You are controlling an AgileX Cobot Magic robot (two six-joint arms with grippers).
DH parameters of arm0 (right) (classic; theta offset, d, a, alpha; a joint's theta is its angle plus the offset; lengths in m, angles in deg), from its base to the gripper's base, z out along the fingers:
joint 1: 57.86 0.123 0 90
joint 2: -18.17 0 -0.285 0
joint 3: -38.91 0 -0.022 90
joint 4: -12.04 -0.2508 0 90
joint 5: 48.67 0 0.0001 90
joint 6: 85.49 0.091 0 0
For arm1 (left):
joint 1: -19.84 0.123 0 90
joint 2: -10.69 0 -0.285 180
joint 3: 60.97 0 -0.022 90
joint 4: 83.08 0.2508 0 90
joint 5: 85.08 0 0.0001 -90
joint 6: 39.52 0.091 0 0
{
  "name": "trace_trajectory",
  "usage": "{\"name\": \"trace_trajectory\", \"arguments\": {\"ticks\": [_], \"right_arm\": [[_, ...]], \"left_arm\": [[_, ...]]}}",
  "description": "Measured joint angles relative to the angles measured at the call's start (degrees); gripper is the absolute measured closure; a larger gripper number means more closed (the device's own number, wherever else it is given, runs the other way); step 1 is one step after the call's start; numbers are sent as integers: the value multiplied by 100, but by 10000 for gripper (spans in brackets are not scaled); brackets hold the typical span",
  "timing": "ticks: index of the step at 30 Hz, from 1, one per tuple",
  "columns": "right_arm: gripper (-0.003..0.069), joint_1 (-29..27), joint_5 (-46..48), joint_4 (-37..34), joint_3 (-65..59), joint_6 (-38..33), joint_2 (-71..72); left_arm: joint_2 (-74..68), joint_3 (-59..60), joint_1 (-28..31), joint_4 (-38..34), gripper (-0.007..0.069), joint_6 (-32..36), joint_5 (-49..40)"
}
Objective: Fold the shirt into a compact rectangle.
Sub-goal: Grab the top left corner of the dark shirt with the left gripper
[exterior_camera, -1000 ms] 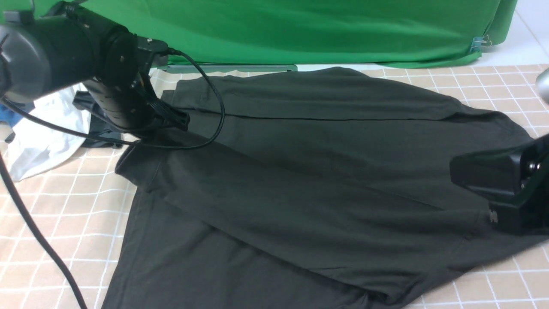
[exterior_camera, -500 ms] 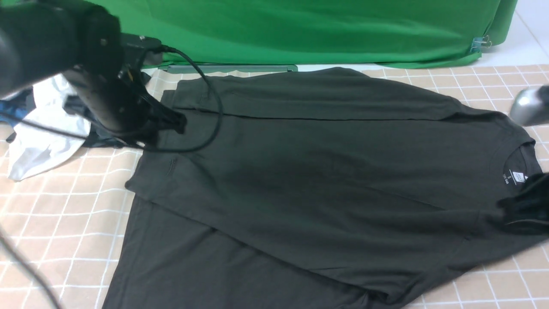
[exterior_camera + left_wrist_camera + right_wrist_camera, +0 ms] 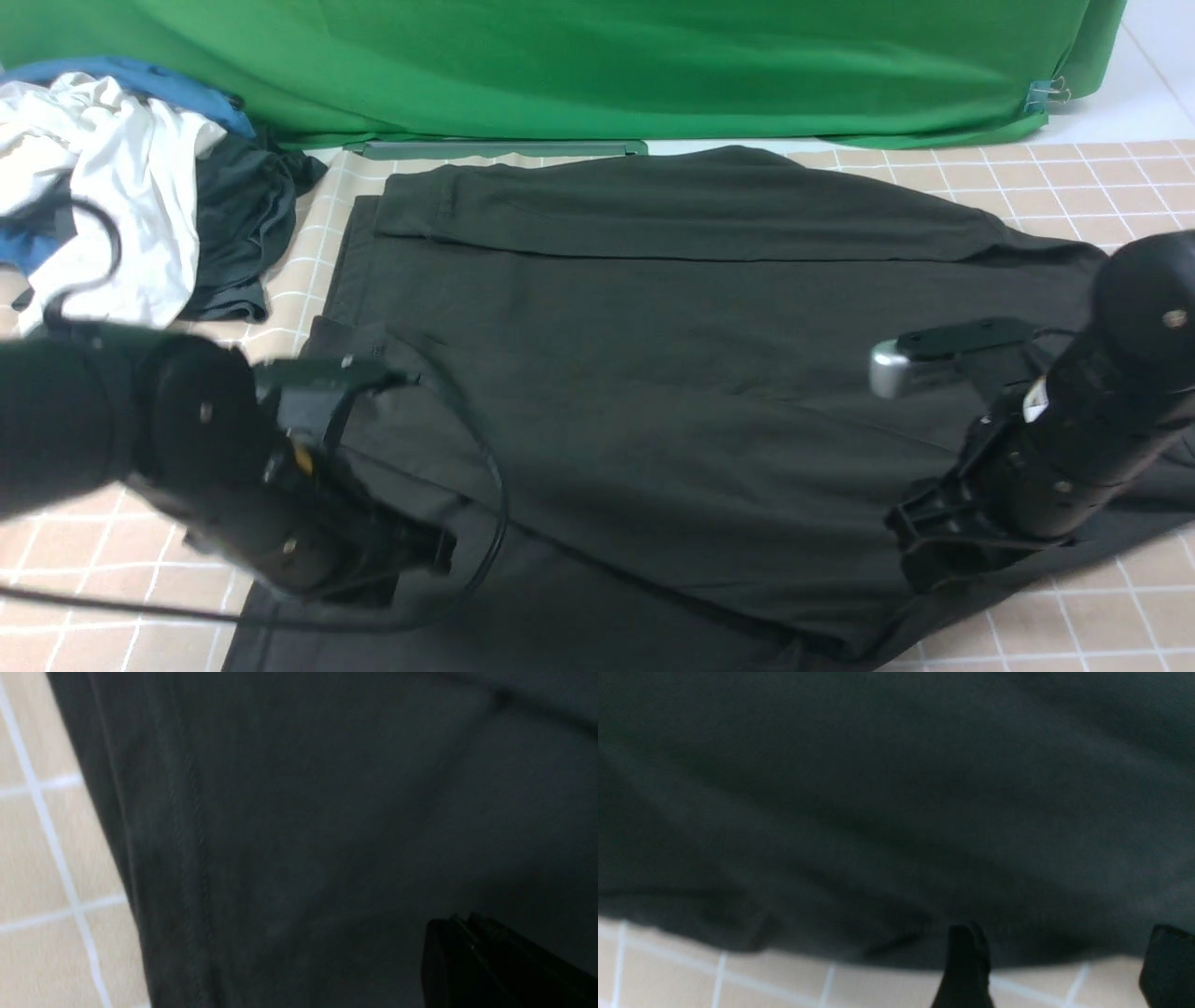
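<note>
Front view: black shirt [image 3: 672,373] lies spread and part-folded over centre of checked desk [image 3: 1102,177], far edge to near edge. L gripper [image 3: 425,551] sits on shirt's near-left part, jaws closed; fabric pinch not discernible. R gripper [image 3: 920,551] is at shirt's near-right edge, fingers [image 3: 966,961] wide apart. Other garments [image 3: 121,187] are heaped at far-left corner.

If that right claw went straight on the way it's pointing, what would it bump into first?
Most likely the black shirt: the right gripper, jaws open, points at its edge where it lies on the checked tablecloth. How much gap remains is hard to judge.
</note>
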Motion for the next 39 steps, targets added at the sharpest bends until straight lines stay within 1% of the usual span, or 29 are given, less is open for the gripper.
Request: {"name": "trace_trajectory", "arguments": {"ticks": [4, 6, 8, 10, 13, 14, 16, 18, 23, 27, 29, 31, 32, 33, 34, 36, 38, 39], "right_arm": [[146, 0, -184, 0, 4, 0, -379], [173, 0, -197, 7, 4, -19, -592], [221, 0, -190, 36, 37, -44, -653], [290, 0, -161, 97, 61, -148, -689], [525, 0, -119, 160, 67, -327, -693], [571, 0, -83, 160, 67, -349, -693], [609, 0, 7, 193, 61, -358, -653], [620, 0, 199, 269, 55, -333, -537], [622, 0, 538, 410, 44, -312, -67], [621, 0, 553, 429, -75, -319, 183], [601, 73, 554, 376, -149, -403, 218], [536, 217, 463, 338, -217, -492, 223], [479, 313, 355, 332, -257, -543, 223], [440, 372, 288, 332, -278, -570, 212], [345, 480, 163, 325, -293, -617, 173], [236, 632, -54, 313, -300, -674, 77], [196, 700, -202, 313, -300, -722, -20], [191, 726, -289, 309, -300, -743, -144]], "left_arm": [[-7, 262, 0, 0, 607, -176, 293], [-60, 338, 0, 0, 607, -249, 321], [-102, 371, 0, 0, 607, -264, 330], [-151, 395, 0, 0, 607, -270, 330], [-204, 396, 0, -6, 607, -270, 334], [-222, 385, 0, -6, 607, -270, 334], [-251, 364, 0, -6, 607, -270, 306], [-259, 358, 0, -6, 607, -270, 294], [-265, 353, 0, -6, 606, -270, 294], [-265, 353, 0, -6, 606, -270, 294], [-265, 353, 0, -6, 606, -270, 288], [-265, 353, 0, -6, 606, -270, 284], [-265, 353, 0, -6, 606, -270, 284], [-265, 353, 0, -6, 606, -270, 284], [-265, 351, 0, -6, 606, -270, 284], [-270, 351, 0, -6, 606, -270, 284], [-276, 346, 0, -6, 606, -270, 284], [-276, 346, 0, -6, 606, -270, 284]]}}
